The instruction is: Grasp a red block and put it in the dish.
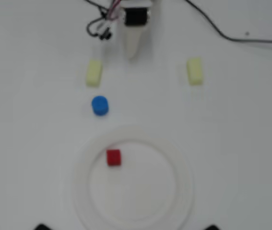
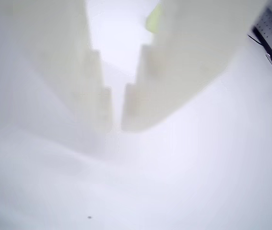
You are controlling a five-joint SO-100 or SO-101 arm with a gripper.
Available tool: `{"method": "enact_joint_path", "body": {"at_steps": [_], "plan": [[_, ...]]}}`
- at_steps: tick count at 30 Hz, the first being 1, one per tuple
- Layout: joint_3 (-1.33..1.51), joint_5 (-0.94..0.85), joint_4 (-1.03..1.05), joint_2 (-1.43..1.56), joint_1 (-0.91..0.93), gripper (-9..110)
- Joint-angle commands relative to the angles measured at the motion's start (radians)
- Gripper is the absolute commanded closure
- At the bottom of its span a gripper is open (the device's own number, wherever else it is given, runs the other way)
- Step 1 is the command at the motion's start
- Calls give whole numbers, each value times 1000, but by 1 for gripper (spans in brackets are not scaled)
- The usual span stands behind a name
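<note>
Overhead view of a white table with 1 robot arm at the far edge. Its gripper (image 1: 133, 53) points toward the near side, well apart from every object. In the wrist view the gripper (image 2: 117, 125) fills the upper half, blurred and pale; the 2 fingers stand almost together, with only a thin gap between their tips, and nothing is held between them.

The red block (image 1: 113, 157) lies inside the dish (image 1: 186, 184), on its flat floor, toward the left and far part of it, just inside the ribbed rim. Judging by this, the task looks done, and the step in hand is most likely the arm resting clear at the far side. To do that well, the arm should stay high and far, so it cannot nudge the plate.

A blue cylinder (image 1: 100, 105) stands between the gripper and the dish, a little to the left. 2 pale yellow blocks sit nearer the arm: a left one (image 1: 94, 73) and a right one (image 1: 195, 71). The lane straight from the gripper to the dish is open. Cables (image 1: 100, 26) lie bunched left of the arm's base, another trails off far right.
</note>
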Motion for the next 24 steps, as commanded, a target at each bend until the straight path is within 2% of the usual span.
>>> {"method": "enact_joint_path", "body": {"at_steps": [1, 24], "plan": [[60, 34, 74, 164, 43, 101], [60, 37, 74, 163, 51, 101]]}}
